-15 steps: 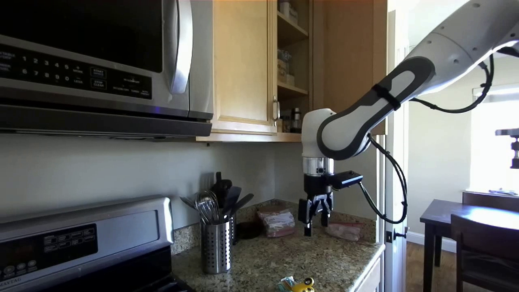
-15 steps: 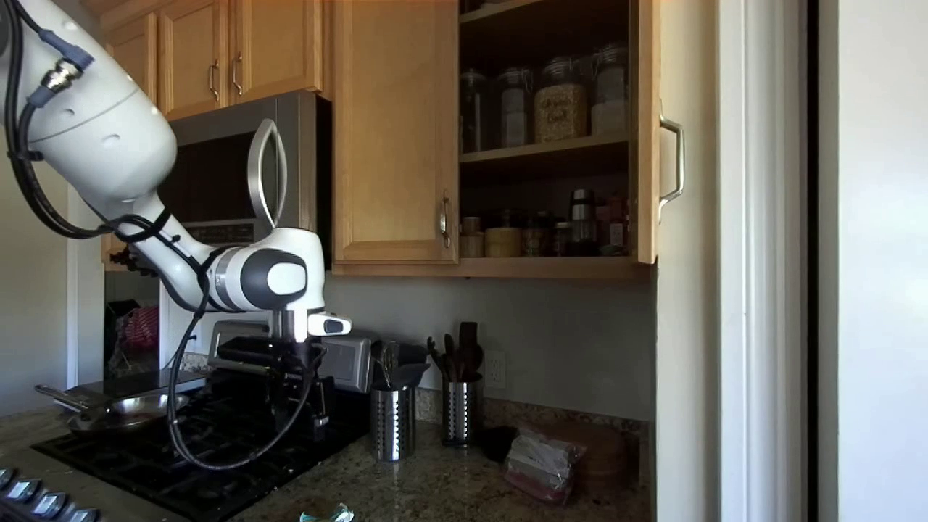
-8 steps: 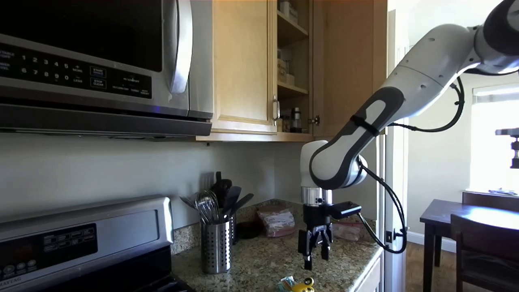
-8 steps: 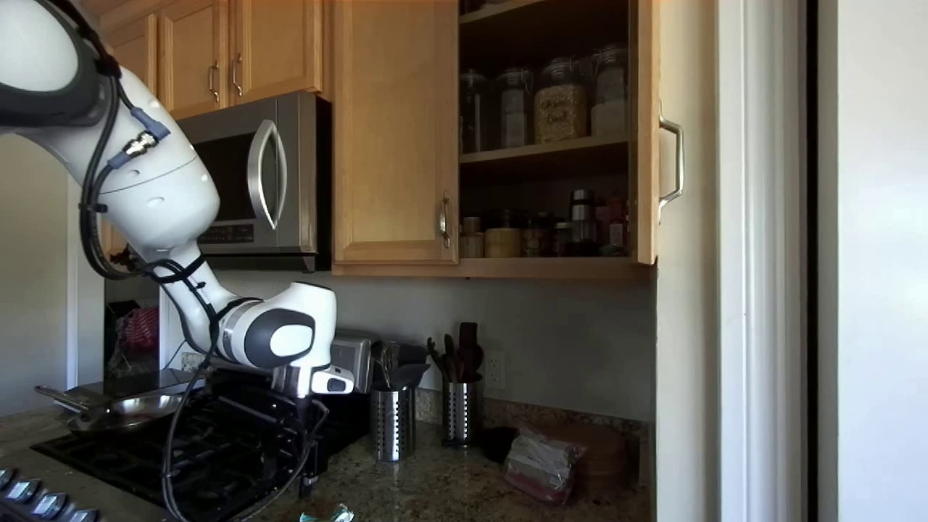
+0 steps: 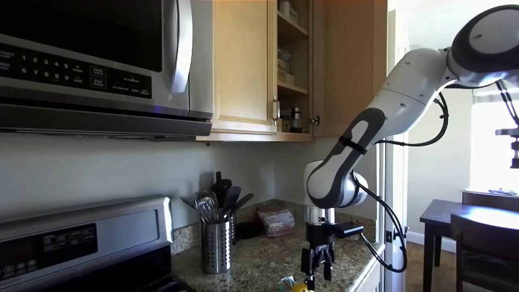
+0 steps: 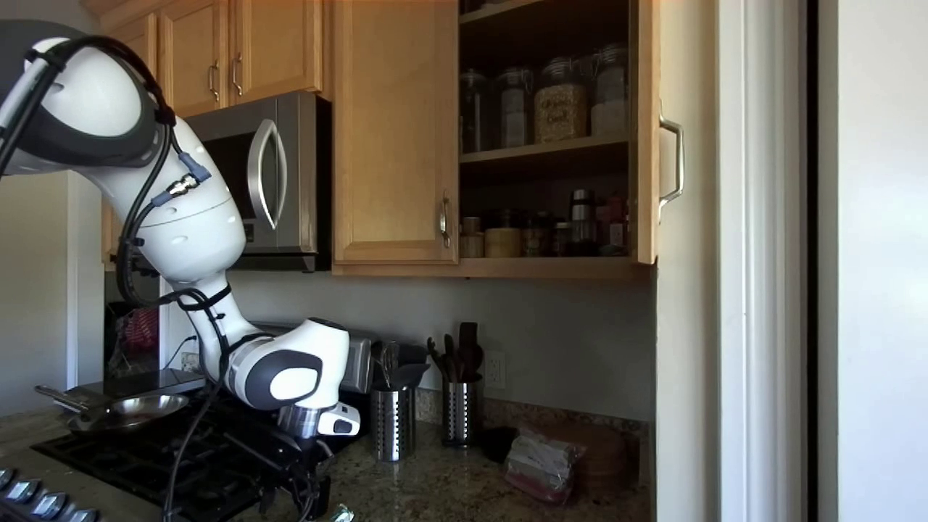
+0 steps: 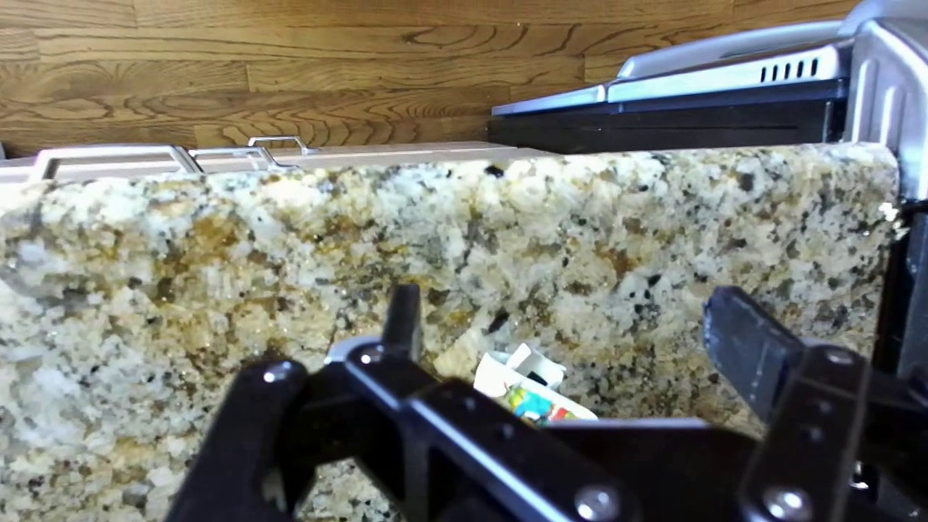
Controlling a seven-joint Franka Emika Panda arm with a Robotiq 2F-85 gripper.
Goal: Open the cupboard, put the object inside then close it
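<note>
Light maple wood makes up the tall wall cupboard; its panelled door nearer the stainless-steel microwave is closed, while its swung-out door stands wide, presumably so that the shelves can be reached in one move. Clear glass jars line a shelf inside, upright, likely to keep their contents from spilling.

What is meant to go in is, I judge, one of two small things below: the crumpled blue-and-white packet on the speckled granite tabletop, or the bright yellow piece against it; whether they are joined I cannot tell. Just above hangs the black two-fingered hand, pointing down, its fingers well apart and gripping nothing, probably to straddle its target and pinch from overhead. Contact is hard to make out, since a fingertip overlaps the yellow piece in an exterior view.

Farther out, a perforated steel canister holds a wire whisk and dark spatulas heads up near the steel-and-black stove, likely for quick reach while cooking.
</note>
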